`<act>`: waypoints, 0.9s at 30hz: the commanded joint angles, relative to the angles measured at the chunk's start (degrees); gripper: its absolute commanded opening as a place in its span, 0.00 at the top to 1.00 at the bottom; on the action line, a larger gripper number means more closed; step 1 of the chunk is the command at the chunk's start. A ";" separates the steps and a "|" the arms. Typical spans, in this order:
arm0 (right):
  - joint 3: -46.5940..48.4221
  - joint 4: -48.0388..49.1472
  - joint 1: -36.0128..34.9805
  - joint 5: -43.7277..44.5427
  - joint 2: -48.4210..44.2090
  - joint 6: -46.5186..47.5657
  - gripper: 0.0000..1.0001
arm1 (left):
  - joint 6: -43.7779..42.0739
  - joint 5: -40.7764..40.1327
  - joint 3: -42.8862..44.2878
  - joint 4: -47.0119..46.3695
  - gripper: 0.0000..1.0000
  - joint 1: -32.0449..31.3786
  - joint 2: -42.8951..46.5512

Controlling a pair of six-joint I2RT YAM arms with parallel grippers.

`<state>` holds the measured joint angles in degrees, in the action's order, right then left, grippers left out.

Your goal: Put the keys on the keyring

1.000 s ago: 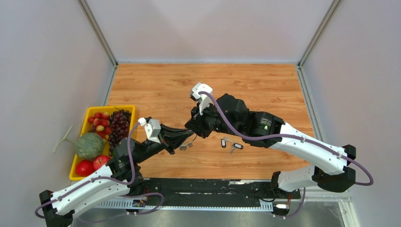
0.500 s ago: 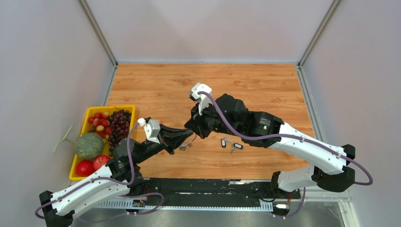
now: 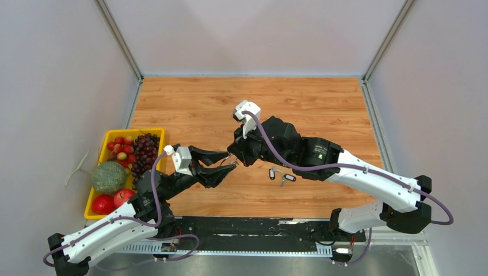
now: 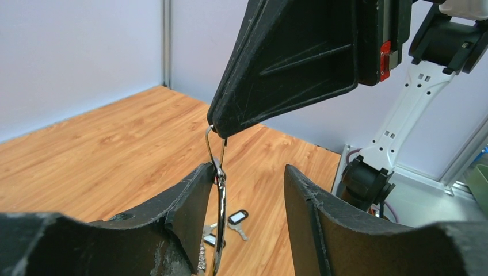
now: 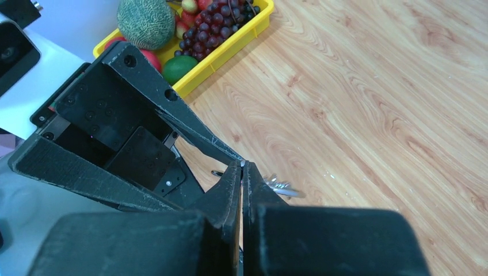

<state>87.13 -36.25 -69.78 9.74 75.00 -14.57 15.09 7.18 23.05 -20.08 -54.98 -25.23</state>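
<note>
The keyring [image 4: 222,201], a thin silver wire loop, hangs from the tip of my right gripper [image 4: 220,127], which is shut on its top. The loop drops between the fingers of my open left gripper [image 4: 247,172] and rests against the inner face of the left finger [image 4: 193,201]. Its all-silver keys [image 5: 280,185] dangle just past my right gripper [image 5: 243,167]. Two black-headed keys [image 3: 272,173] [image 3: 289,178] lie flat on the wooden table to the right of both grippers, also seen below the ring in the left wrist view [image 4: 237,217]. In the top view, my left gripper [image 3: 230,160] meets my right gripper [image 3: 232,154] at mid-table.
A yellow fruit tray [image 3: 92,198] with grapes, a melon and apples stands at the table's left edge. A grey wall [image 3: 253,34] closes the far side, and a black rail [image 3: 247,227] runs along the near edge.
My left gripper has opened and let go of the keyring. My right gripper has closed fully and stayed shut on the ring's top. The two black-headed keys have not moved.
</note>
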 commanded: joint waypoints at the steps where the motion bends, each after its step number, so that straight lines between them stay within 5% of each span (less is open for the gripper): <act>1: 0.84 3.33 -1.01 4.91 -2.91 -1.45 1.00 | -1.55 -1.22 0.33 -2.57 0.42 0.23 -0.83; 27: -0.78 2.39 -1.33 11.34 -4.30 -3.84 1.00 | -5.99 -0.33 2.92 -12.71 0.41 0.16 -7.93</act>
<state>86.04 -36.21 -70.81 19.49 71.72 -16.71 10.68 5.91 23.11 -29.67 -54.98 -32.47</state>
